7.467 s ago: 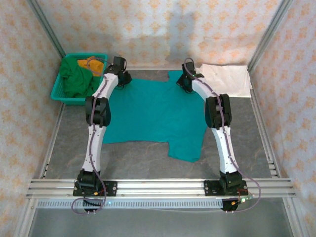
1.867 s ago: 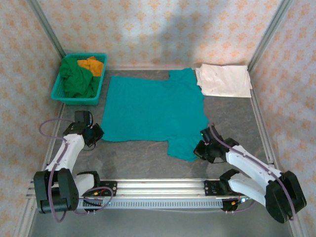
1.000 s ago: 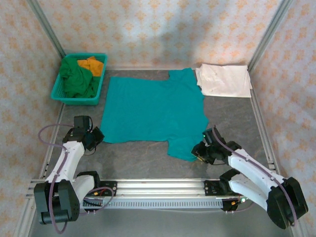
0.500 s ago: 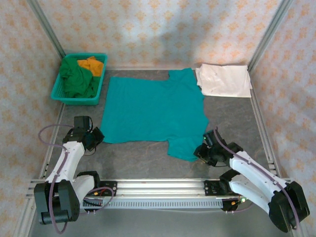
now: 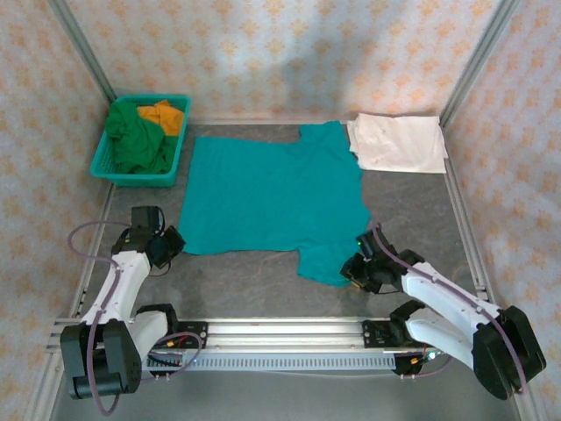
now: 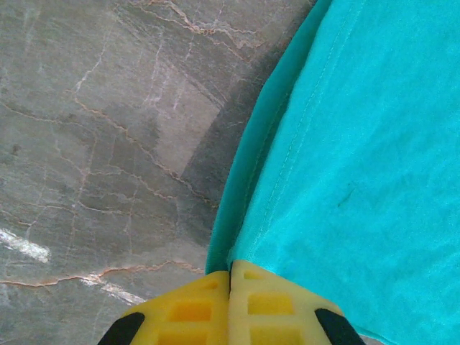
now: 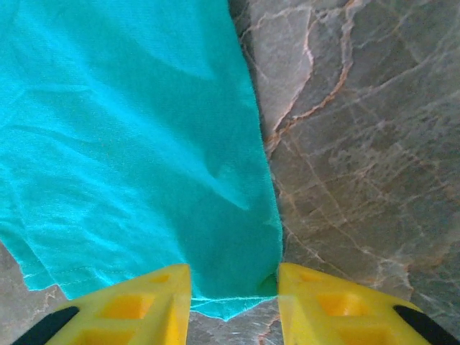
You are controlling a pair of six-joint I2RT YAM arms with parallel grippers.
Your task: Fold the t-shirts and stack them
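The teal cloth t-shirt (image 5: 272,197) lay flat right of the teal plastic basket (image 5: 103,162). The left gripper (image 6: 230,277) clenched its hem corner. The right gripper (image 7: 233,287) had parted jaws straddling the sleeve edge, which might have slipped out, skewing the fold.

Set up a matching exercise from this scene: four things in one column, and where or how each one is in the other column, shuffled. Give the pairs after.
Things
1. teal t-shirt
2. white t-shirt
3. dark green t-shirt
4. right gripper

Place or state
A. at the far right corner of the table
B. open, jaws either side of a teal sleeve edge
C. spread flat mid-table
D. bunched in the basket

Pairs: 1-C, 2-A, 3-D, 4-B
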